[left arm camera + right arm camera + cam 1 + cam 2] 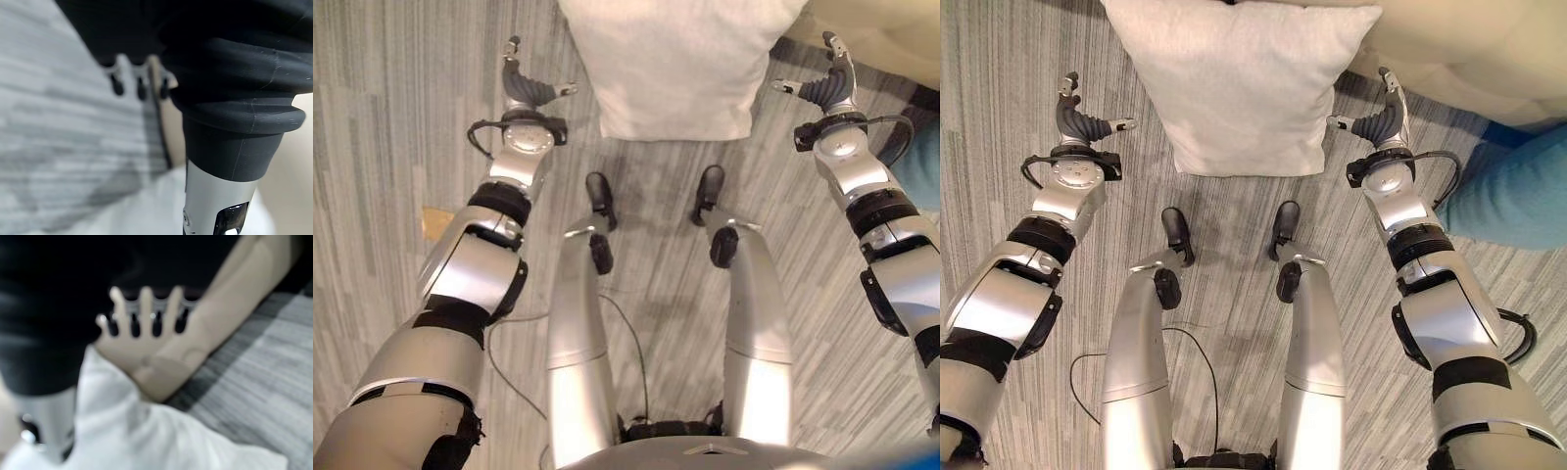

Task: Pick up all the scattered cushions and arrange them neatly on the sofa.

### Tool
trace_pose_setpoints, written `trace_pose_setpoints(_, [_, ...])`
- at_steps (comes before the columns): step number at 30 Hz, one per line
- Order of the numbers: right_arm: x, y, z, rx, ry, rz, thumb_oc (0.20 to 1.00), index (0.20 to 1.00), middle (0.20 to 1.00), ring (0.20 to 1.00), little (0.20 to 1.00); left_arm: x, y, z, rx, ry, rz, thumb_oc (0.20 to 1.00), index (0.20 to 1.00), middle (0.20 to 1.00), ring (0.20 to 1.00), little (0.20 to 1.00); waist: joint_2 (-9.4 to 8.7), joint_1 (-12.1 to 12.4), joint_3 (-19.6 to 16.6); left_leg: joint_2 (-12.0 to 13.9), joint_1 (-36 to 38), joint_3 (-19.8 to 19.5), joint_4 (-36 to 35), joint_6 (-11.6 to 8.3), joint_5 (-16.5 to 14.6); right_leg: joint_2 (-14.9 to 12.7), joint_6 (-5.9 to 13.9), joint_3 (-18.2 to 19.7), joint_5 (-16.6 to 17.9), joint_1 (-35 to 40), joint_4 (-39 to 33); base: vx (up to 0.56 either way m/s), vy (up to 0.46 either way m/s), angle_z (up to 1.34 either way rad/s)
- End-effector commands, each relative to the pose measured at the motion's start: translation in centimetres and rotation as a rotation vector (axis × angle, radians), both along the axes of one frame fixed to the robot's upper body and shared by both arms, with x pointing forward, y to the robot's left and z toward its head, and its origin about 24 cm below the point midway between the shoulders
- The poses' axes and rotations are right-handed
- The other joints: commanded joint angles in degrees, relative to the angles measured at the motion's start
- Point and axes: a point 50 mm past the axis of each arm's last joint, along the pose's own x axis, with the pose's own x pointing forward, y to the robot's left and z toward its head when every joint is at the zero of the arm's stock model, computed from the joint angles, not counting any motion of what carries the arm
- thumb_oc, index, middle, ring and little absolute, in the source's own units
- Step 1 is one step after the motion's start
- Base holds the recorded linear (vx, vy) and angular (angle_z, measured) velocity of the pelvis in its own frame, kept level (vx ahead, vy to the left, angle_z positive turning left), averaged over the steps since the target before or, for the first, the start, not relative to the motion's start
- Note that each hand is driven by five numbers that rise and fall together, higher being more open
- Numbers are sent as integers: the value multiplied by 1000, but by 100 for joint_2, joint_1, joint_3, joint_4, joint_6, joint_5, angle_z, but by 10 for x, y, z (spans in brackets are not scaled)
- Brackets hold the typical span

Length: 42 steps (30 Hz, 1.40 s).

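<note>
white cushion (1244, 83) stands tilted up on the grey striped floor (999, 98), its far edge up by the beige sofa (1489, 49). left hand (1077, 122) sits just beside the cushion's left side, not touching, thumb sticking out toward it, fingers straight and loose, holding nothing. right hand (1381, 119) sits just beside the cushion's right side near its corner, fingers straight and spread, thumb pointing at the cushion, nothing gripped. right wrist view shows the cushion close under the hand. teal cushion (1513, 191) lies on the floor further right, beside the right arm.
</note>
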Motion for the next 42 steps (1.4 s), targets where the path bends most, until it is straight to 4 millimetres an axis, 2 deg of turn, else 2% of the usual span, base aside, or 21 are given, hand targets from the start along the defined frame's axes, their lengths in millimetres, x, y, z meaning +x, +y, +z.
trace_pose_setpoints(1, [-2, -4, -17, 30, 7, -6, 1000, 1000, 1000, 1000, 1000, -7, 23, -15, -56, 13, 67, 1000, 1000, 1000, 1000, 1000, 80, -119, -462, 37, -156, -227, 163, -253, -18, -26, 833, 577, 61, -119, -74, 61, 14, -8])
trace_pose_setpoints(6, [-1, -1, -5, 24, -18, -12, 1000, 1000, 1000, 1000, 1000, -7, 30, -10, -99, 10, 85, 1000, 1000, 1000, 1000, 1000, 95, -137, -407, 138, -638, -312, 680, -212, -182, -32, 785, 669, -80, -635, 426, 64, 2, -6])
trace_pose_setpoints(10, [0, -1, 6, 40, -51, -26, 1000, 1000, 1000, 1000, 1000, -7, 32, -1, -136, -17, 89, 1000, 1000, 1000, 1000, 1000, 151, -150, -271, 171, -725, -410, 812, -198, -216, 15, 784, 649, -113, -650, 471, 8, -8, -4])
trace_pose_setpoints(14, [1, 2, 18, 83, -73, -20, 1000, 1000, 1000, 1000, 1000, -4, 25, 14, -190, -73, 55, 1000, 1000, 1000, 1000, 1000, 240, -163, -31, 248, -823, -575, 1016, -176, -235, 90, 782, 576, -114, -651, 577, 13, -36, -9])
trace_pose_setpoints(15, [2, 4, 20, 104, -82, -18, 1000, 1000, 1000, 1000, 1000, -3, 18, 19, -255, -101, 23, 1000, 1000, 1000, 1000, 1000, 267, -166, 36, 276, -866, -626, 1090, -173, -250, 127, 780, 556, -123, -651, 598, 13, -34, -10])
trace_pose_setpoints(17, [3, 6, 22, 130, -88, -17, 1000, 1000, 1000, 1000, 1000, -2, 12, 23, -284, -119, -12, 1000, 1000, 1000, 1000, 1000, 292, -170, 83, 293, -876, -674, 1139, -156, -268, 157, 780, 550, -139, -651, 628, 15, -27, -12])
trace_pose_setpoints(18, [3, 10, 24, 162, -103, -4, 1000, 1000, 1000, 1000, 1000, -1, 3, 26, -298, -142, -47, 1000, 1000, 1000, 1000, 1000, 310, -179, 85, 333, -895, -723, 1184, -151, -282, 188, 781, 524, -139, -651, 624, 19, -16, -14])
trace_pose_setpoints(22, [6, 27, 30, 274, -135, 40, 1000, 1000, 1000, 1000, 1000, 2, -7, 26, -361, -145, -58, 1000, 1000, 1000, 1000, 1000, 348, -166, 89, 407, -968, -787, 1313, -128, -344, 249, 803, 481, -123, -651, 615, 26, -10, -9])
trace_pose_setpoints(26, [8, 36, 32, 306, -130, 67, 1000, 1000, 1000, 1000, 1000, 4, -18, 31, -386, -152, -94, 1000, 1000, 1000, 1000, 1000, 372, -158, 92, 428, -969, -777, 1353, -121, -371, 272, 808, 497, -120, -651, 618, 18, 5, -7])
trace_pose_setpoints(29, [10, 57, 37, 341, -124, 125, 1000, 1000, 1000, 1000, 1000, 6, -35, 44, -348, -162, -148, 1000, 1000, 1000, 1000, 1000, 450, -118, 92, 447, -970, -809, 1443, -97, -396, 276, 801, 489, -129, -651, 676, 10, 13, -3])
trace_pose_setpoints(33, [11, 72, 39, 343, -123, 164, 1000, 1000, 1000, 1000, 1000, 7, -48, 49, -324, -168, -174, 1000, 1000, 1000, 1000, 1000, 471, -100, 92, 436, -971, -825, 1451, -90, -400, 279, 800, 492, -115, -651, 680, 0, 0, 0])
trace_pose_setpoints(36, [11, 94, 39, 328, -113, 219, 1000, 1000, 1000, 1000, 1000, 8, -61, 50, -310, -164, -201, 1000, 1000, 1000, 1000, 1000, 494, -83, 92, 437, -971, -838, 1468, -82, -402, 286, 800, 483, -116, -651, 687, 0, 0, 0])
trace_pose_setpoints(37, [10, 111, 40, 300, -112, 265, 1000, 1000, 1000, 1000, 1000, 8, -73, 51, -302, -165, -225, 1000, 1000, 1000, 1000, 1000, 502, -67, 92, 425, -972, -852, 1494, -77, -393, 296, 784, 473, -128, -651, 730, 0, 0, 0])
trace_pose_setpoints(39, [9, 118, 40, 296, -113, 278, 1000, 1000, 1000, 1000, 1000, 8, -77, 52, -301, -169, -236, 1000, 1000, 1000, 1000, 1000, 503, -59, 92, 424, -972, -865, 1520, -79, -393, 303, 779, 477, -129, -651, 742, 0, 0, 0])
trace_pose_setpoints(42, [5, 141, 44, 239, -120, 339, 1000, 1000, 1000, 1000, 1000, 8, -91, 53, -290, -169, -272, 1000, 1000, 1000, 1000, 1000, 512, -44, 92, 421, -972, -887, 1508, -75, -383, 319, 778, 466, -116, -651, 734, 0, 0, 0])
